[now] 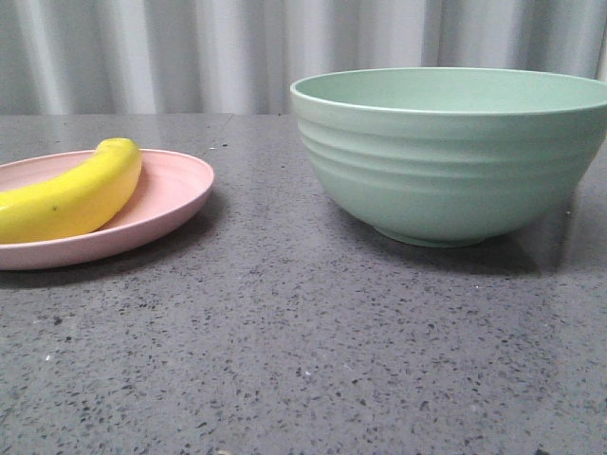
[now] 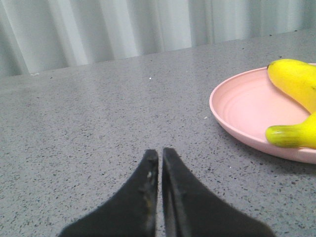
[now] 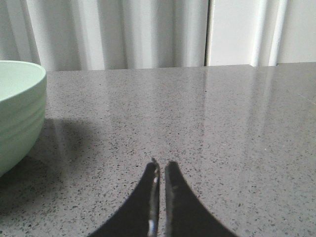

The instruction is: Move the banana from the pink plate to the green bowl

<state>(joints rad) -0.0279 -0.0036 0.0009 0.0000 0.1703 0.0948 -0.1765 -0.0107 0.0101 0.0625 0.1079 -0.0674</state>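
Observation:
A glossy yellow banana lies on the pale-pink plate at the left of the grey table. The mint-green ridged bowl stands to the right of the plate, apart from it and with nothing showing above its rim. Neither gripper shows in the front view. In the left wrist view my left gripper is shut with nothing in it, low over bare table, with the plate and the banana off to one side. My right gripper is shut and holds nothing, beside the bowl.
The speckled grey tabletop stretches between and in front of the plate and bowl. A pale pleated curtain hangs behind the table's far edge.

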